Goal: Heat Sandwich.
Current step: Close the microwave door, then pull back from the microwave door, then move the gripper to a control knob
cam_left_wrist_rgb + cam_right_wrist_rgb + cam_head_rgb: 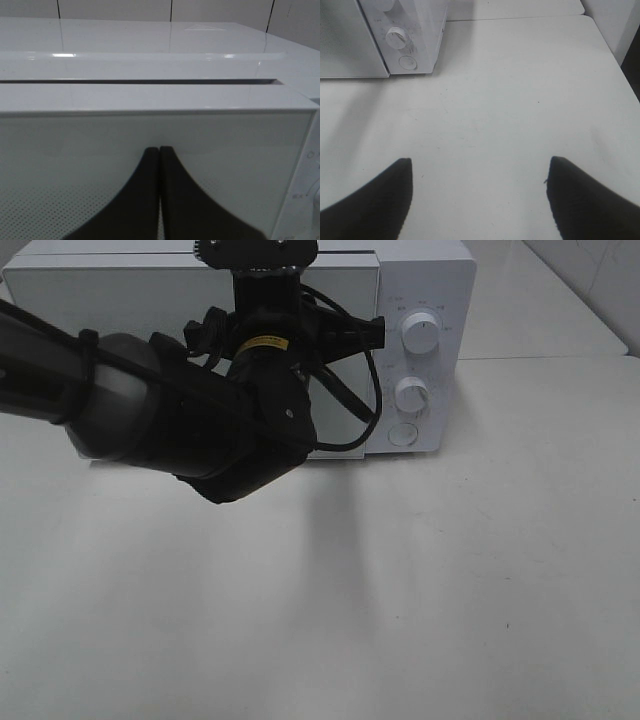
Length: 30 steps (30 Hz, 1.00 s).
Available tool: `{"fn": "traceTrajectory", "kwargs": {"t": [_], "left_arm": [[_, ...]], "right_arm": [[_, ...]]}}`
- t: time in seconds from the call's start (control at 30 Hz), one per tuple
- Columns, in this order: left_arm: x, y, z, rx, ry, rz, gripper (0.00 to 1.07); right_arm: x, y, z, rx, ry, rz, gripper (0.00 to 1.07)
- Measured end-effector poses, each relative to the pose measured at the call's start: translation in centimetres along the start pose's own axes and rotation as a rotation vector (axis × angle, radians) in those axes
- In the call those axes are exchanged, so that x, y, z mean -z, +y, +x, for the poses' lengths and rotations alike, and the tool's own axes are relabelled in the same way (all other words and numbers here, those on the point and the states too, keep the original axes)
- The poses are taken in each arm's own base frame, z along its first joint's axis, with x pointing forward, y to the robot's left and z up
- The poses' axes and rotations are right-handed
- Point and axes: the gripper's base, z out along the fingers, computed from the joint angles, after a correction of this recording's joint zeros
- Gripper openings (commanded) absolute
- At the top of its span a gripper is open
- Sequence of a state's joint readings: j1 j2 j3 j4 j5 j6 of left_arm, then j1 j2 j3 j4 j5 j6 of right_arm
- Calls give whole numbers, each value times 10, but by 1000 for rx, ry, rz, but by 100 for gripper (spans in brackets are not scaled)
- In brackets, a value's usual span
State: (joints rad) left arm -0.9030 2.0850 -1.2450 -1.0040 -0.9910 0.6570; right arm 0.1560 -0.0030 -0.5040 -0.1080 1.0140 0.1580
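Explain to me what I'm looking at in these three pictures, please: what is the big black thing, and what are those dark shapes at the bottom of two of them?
The big black thing is one arm of a two-armed robot, seen from a camera mounted high above a white table. It reaches toward a white microwave with two round knobs.

The other two pictures come from small cameras on the wrists of the arms, so the dark shapes are each arm's own claw.

The left claw is shut, its two fingers pressed together, right at the closed microwave door. It holds nothing.

The right claw is wide open and empty, above the bare table, with the microwave off to one side.

No sandwich shows in any picture, so I cannot say where it is.
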Motion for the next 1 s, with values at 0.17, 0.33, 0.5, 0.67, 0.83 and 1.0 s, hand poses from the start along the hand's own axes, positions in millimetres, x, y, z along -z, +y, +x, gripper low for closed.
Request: {"fn": "traceTrajectory", "kwargs": {"t": [0.17,0.33,0.5,0.67,0.83,1.0], "left_arm": [[-3,3,0,-3,2,-1,0],[-8,10,1,4,9,-28,0],[-8,10,0,3,6,-27,0],[-8,10,0,3,6,-27,0],[-6,8,0,9,9,-25,0],[5,-3,-10,36,1,3,0]], "right_arm": [[0,0,0,0,0,0,74],[0,0,0,1,0,2,74],[0,0,0,1,0,3,74],[0,0,0,1,0,3,74],[0,0,0,1,0,3,74],[0,0,0,1,0,3,74]]}}
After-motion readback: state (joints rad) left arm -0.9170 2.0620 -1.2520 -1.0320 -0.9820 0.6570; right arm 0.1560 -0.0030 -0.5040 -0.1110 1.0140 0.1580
